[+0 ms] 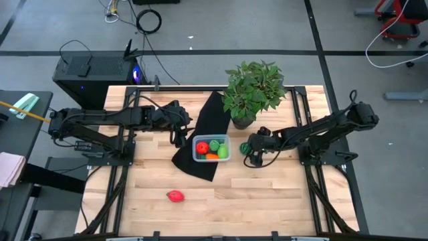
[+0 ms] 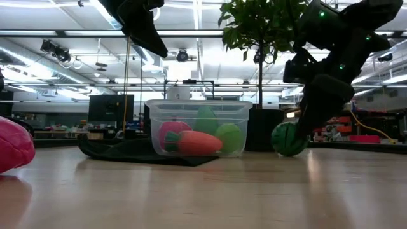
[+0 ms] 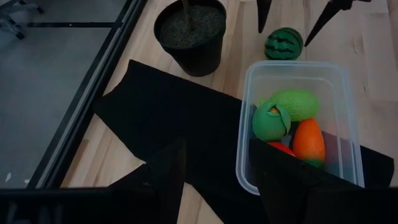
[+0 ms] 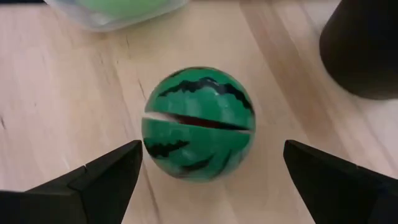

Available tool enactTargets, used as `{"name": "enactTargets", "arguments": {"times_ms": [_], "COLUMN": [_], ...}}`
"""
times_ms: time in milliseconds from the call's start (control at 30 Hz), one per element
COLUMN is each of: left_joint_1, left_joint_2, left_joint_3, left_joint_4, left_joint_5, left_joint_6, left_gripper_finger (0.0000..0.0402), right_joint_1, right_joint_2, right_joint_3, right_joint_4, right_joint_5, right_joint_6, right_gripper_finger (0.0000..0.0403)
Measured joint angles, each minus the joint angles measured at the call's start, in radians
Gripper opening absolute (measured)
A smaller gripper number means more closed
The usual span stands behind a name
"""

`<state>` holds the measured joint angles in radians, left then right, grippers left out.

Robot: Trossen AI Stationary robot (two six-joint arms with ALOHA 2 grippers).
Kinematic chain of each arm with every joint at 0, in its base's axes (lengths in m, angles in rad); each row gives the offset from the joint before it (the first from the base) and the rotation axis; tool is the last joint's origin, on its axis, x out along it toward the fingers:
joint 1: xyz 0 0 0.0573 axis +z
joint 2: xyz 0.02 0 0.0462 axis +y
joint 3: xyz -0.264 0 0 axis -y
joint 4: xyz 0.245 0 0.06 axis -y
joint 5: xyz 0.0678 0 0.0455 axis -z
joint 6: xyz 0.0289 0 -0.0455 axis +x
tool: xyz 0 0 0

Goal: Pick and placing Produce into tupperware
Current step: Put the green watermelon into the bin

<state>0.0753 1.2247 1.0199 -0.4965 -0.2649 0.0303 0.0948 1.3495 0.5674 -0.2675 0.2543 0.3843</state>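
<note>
The clear tupperware point(image 1: 211, 148) stands on the black cloth point(image 1: 200, 137) and holds a red piece point(image 1: 201, 147), two green pieces point(image 3: 292, 102) point(image 3: 270, 122) and an orange piece point(image 3: 309, 139). A dark green striped ball point(image 4: 198, 122) rests on the wood right of the box. My right gripper point(image 4: 212, 149) is open, slanting down, with one finger on each side of the ball. My left gripper point(image 3: 214, 155) hangs partly open above the cloth, left of the box. Another red piece point(image 1: 175, 196) lies alone near the table's front.
A potted leafy plant point(image 1: 253, 90) in a black pot point(image 3: 189, 34) stands just behind the striped ball and the box. Bare wood stretches across the table's near half around the lone red piece point(image 2: 13, 145).
</note>
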Motion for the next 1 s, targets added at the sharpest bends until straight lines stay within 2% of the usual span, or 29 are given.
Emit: {"name": "enactTargets", "arguments": {"times_ms": [100,400,567,767,1000], "left_joint_1": [0.000,0.000,0.000,0.000,0.000], "left_joint_2": [0.000,0.000,0.000,0.000,0.000], "left_joint_3": [0.000,0.000,0.000,0.000,0.000], "left_joint_4": [0.000,0.000,0.000,-0.005,-0.010], "left_joint_5": [0.000,0.000,0.000,0.000,0.000], "left_joint_6": [0.000,-0.001,-0.002,-0.020,-0.019], "left_gripper_finger": [0.0185,0.0185,0.0185,0.0185,0.0185], "right_joint_1": [-0.015,-0.066,-0.066,-0.066,-0.067], "right_joint_2": [0.000,0.005,0.075,0.171,0.230], "right_joint_3": [0.000,0.000,0.001,0.006,0.047], "right_joint_4": [0.026,0.081,0.099,0.243,0.246], "right_joint_5": [-0.002,-0.048,-0.125,-0.122,-0.137], "right_joint_6": [-0.045,-0.047,-0.047,-0.038,-0.044], "right_gripper_finger": [0.0397,0.0397,0.0397,0.0396,0.0367]}}
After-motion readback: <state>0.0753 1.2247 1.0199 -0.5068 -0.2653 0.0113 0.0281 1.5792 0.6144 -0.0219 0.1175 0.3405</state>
